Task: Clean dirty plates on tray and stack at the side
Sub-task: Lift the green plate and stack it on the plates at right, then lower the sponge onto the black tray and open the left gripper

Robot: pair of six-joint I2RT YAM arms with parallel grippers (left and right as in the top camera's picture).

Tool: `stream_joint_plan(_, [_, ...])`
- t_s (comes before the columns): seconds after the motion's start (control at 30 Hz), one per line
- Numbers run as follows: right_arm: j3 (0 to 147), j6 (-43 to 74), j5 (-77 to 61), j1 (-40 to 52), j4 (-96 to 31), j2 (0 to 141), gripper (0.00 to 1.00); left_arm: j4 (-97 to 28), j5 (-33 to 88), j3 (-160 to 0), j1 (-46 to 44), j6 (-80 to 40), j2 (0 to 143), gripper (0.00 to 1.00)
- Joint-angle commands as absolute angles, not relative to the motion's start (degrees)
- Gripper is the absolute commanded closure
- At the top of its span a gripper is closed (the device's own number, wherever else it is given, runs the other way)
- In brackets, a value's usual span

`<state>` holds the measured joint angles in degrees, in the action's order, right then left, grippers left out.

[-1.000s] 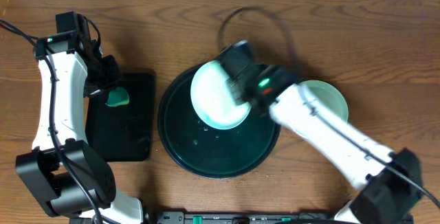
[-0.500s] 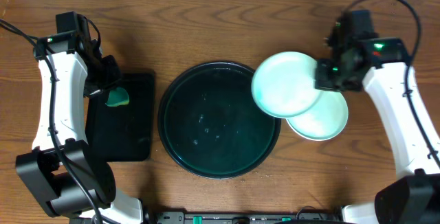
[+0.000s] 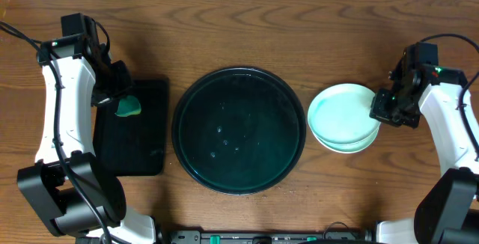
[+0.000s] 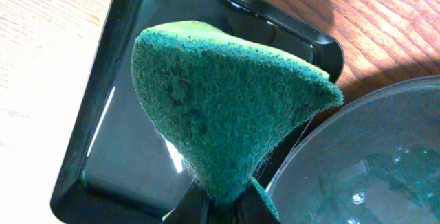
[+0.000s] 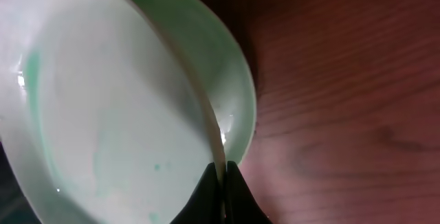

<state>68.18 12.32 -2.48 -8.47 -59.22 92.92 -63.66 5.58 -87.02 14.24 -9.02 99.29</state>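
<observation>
Stacking step, last plate. Right gripper (image 5: 221, 191) pinches the rim of a pale round plate (image 3: 338, 113), tilted over a turquoise plate (image 3: 352, 146) just beside the large round glossy black tray (image 3: 185, 135). The tray carries no plates. Left gripper (image 4: 228, 207) clamps a green scouring sponge (image 4: 220, 107). Next move, as I judge it: lower flat, release, withdraw without nudging the stack.

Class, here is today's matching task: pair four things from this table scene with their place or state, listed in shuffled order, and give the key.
1. sponge
2. round tray
3. top plate
4. rectangular tray

A. on the lower plate, rim pinched by the right gripper
B. holds only droplets
C. held in the left gripper
D. left of the round tray

Pairs: 1-C, 2-B, 3-A, 4-D
</observation>
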Motion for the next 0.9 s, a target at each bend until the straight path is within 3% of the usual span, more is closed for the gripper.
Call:
stream_joint_plan(0.0, [66.35, 11.53, -1.37, -8.91, -57.34, 92.16, 0.94, -63.75, 4.84, -86.46, 14.41, -9.32, 99.37, 0.93])
stream_joint_plan(0.17, [64.93, 11.51, -1.37, -8.91, -56.12, 92.16, 0.69, -63.79, 4.84, -86.46, 14.41, -9.26, 99.37, 0.93])
stream_joint_plan(0.43, [71.66, 9.13, -8.56, -8.8, -59.81, 92.14, 0.5, -65.17, 3.03, -86.46, 14.41, -0.49, 99.37, 0.93])
stream_joint_plan(0.53, [78.22, 6.92, -9.8, -7.84, -62.76, 92.14, 0.29, -65.28, 2.92, -86.0, 14.41, 4.84, 99.63, 0.93])
stream_joint_plan(0.6, [80.97, 6.04, -10.24, -7.27, -63.79, 92.14, 0.2, -64.14, 2.92, -85.1, 14.41, 6.63, 100.01, 0.93])
stream_joint_plan(0.87, [84.27, 5.87, -10.63, -5.63, -64.58, 92.14, 0.17, -59.13, 2.94, -78.67, 14.46, 6.59, 102.76, 0.93])
